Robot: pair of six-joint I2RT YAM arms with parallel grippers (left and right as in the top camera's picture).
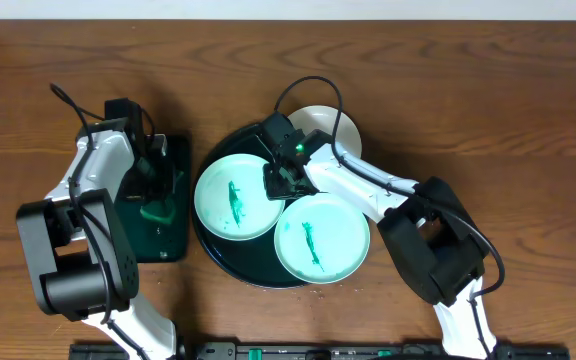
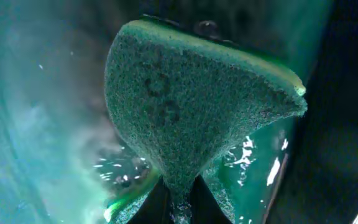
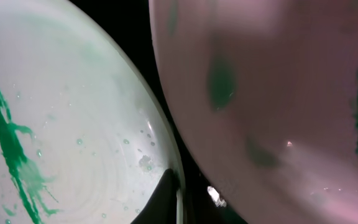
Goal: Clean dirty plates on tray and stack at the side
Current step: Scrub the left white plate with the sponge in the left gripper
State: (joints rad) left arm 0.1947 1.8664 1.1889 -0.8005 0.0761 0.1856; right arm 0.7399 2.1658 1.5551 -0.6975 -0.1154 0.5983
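The round dark tray (image 1: 230,268) holds two white plates with teal smears: the left plate (image 1: 233,197) and the front right plate (image 1: 321,238). A third white plate (image 1: 326,125) lies at the tray's back right edge, partly behind the right arm. My right gripper (image 1: 280,180) is shut on the left plate's right rim; the right wrist view shows a finger (image 3: 179,199) over that rim (image 3: 73,137), next to the other plate (image 3: 278,93). My left gripper (image 1: 158,190) is shut on the green sponge (image 2: 191,99) over the rectangular tray.
A small rectangular dark tray (image 1: 158,245) with greenish liquid (image 2: 36,112) stands left of the round tray. Both arm bases are at the table's front edge. Bare wooden table (image 1: 488,80) lies at the back and far right.
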